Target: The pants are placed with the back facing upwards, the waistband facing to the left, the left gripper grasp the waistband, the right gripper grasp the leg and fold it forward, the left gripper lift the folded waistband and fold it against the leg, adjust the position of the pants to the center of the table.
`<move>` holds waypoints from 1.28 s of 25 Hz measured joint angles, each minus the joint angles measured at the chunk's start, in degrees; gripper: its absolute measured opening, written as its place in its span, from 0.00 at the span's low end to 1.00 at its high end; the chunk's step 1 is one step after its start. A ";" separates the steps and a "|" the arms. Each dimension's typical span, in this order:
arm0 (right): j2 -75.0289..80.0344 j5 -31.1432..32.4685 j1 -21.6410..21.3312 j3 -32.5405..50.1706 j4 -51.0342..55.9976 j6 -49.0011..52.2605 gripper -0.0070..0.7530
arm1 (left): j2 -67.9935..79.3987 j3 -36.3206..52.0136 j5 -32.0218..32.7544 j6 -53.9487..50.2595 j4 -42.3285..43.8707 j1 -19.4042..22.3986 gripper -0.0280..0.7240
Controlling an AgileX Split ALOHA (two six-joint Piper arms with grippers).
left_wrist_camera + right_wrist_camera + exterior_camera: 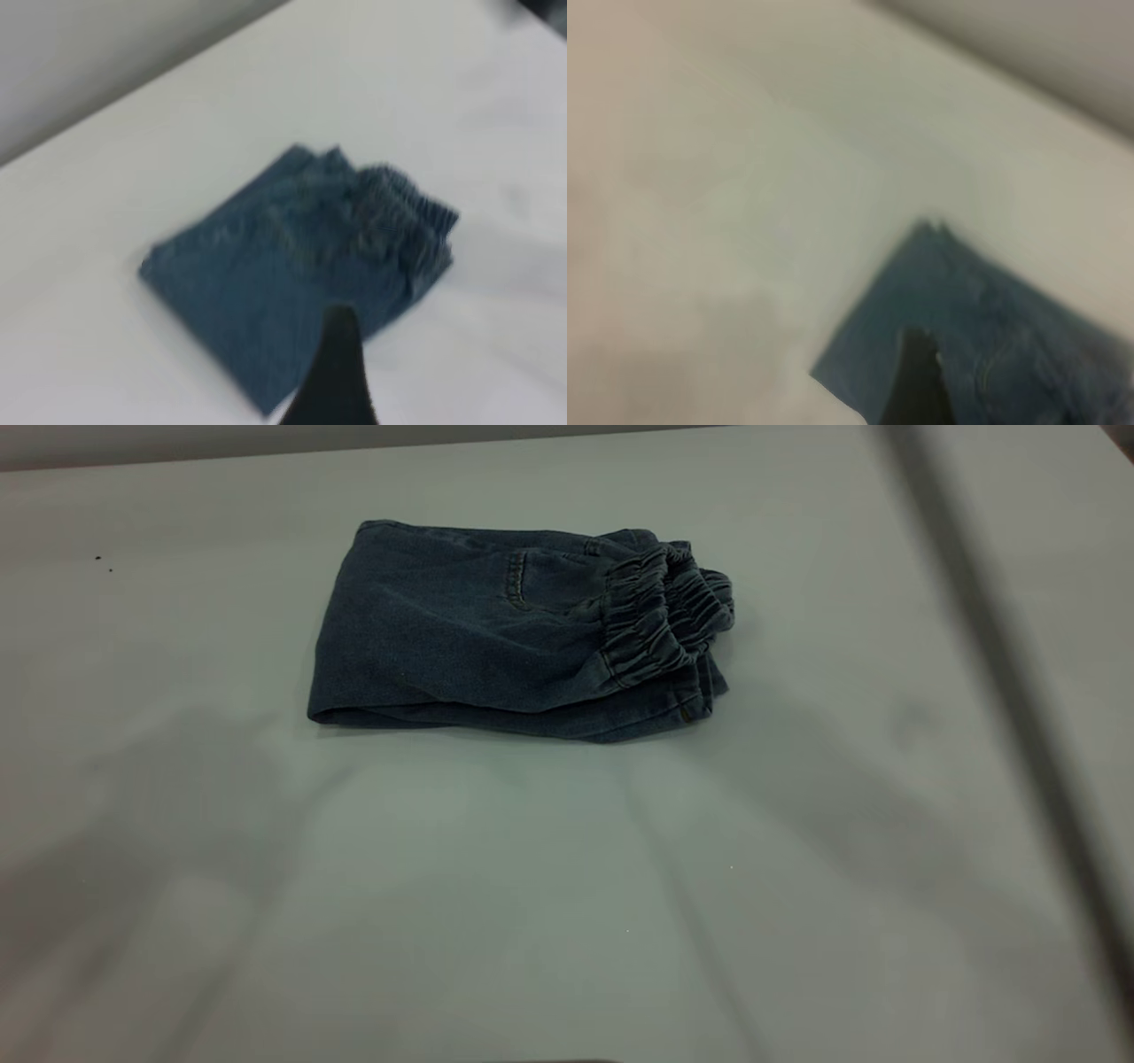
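The pants [478, 638] lie folded into a compact blue denim rectangle a little behind the middle of the table [567, 886]. The ruffled waistband [664, 615] lies on top at the bundle's right end, over the lower layers. A back pocket [532, 580] faces up. I cannot tell the leg apart from the layers underneath. Neither gripper shows in the exterior view. The left gripper [434, 381] hovers above the pants [292, 266], open and empty, with one dark finger [337, 372] showing. The right gripper [966, 381] hangs open over the pants [992, 336], holding nothing.
The table's far edge [354, 447] runs along the back. A dark straight band [1001, 646] crosses the table's right side. Two tiny dark specks [102, 562] sit at the far left. Soft arm shadows fall on the front of the table.
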 joint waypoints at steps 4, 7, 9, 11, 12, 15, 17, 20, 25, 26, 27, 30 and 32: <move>-14.75 0.24 0.00 9.55 1.04 -3.26 0.63 | -7.57 0.00 6.12 -7.52 7.93 0.00 0.81; -26.74 0.42 0.00 20.27 0.98 -4.72 0.63 | -12.88 0.00 10.48 -12.69 13.51 0.00 0.81; -33.06 0.68 0.00 28.51 0.66 -4.84 0.63 | -16.20 0.00 12.45 -14.80 16.24 0.00 0.81; -38.53 0.74 0.00 35.99 -0.12 -4.84 0.63 | -18.76 -0.06 12.45 -16.69 17.95 0.00 0.81; -41.19 0.82 0.00 39.96 -0.46 -4.78 0.63 | -19.97 -0.06 12.45 -17.53 18.32 0.00 0.81; -47.82 0.75 0.00 50.95 -1.37 -4.00 0.63 | -23.56 1.22 12.45 -20.65 18.49 0.00 0.81; -52.02 0.72 0.00 59.09 -1.58 -3.23 0.63 | -26.66 3.86 12.45 -22.29 18.49 0.00 0.81; -57.78 0.64 0.00 71.19 -1.58 -2.02 0.63 | -31.33 9.51 12.45 -24.55 18.49 0.00 0.81; -68.27 0.01 0.00 89.54 -1.63 -1.58 0.63 | -38.55 21.64 12.49 -26.85 18.49 0.00 0.81; -70.19 -0.55 0.00 93.16 -1.63 -1.58 0.63 | -40.18 23.88 12.49 -26.97 18.56 0.00 0.81; -72.46 -1.35 0.00 96.70 -1.63 -1.58 0.63 | -41.82 26.62 12.49 -26.97 18.56 0.00 0.81; -78.94 -3.54 0.00 105.52 -1.63 -1.58 0.63 | -46.08 34.05 12.49 -27.11 19.47 0.00 0.81; -83.38 -4.47 0.00 109.91 -1.63 -1.52 0.63 | -48.30 38.50 12.49 -27.17 20.46 0.00 0.81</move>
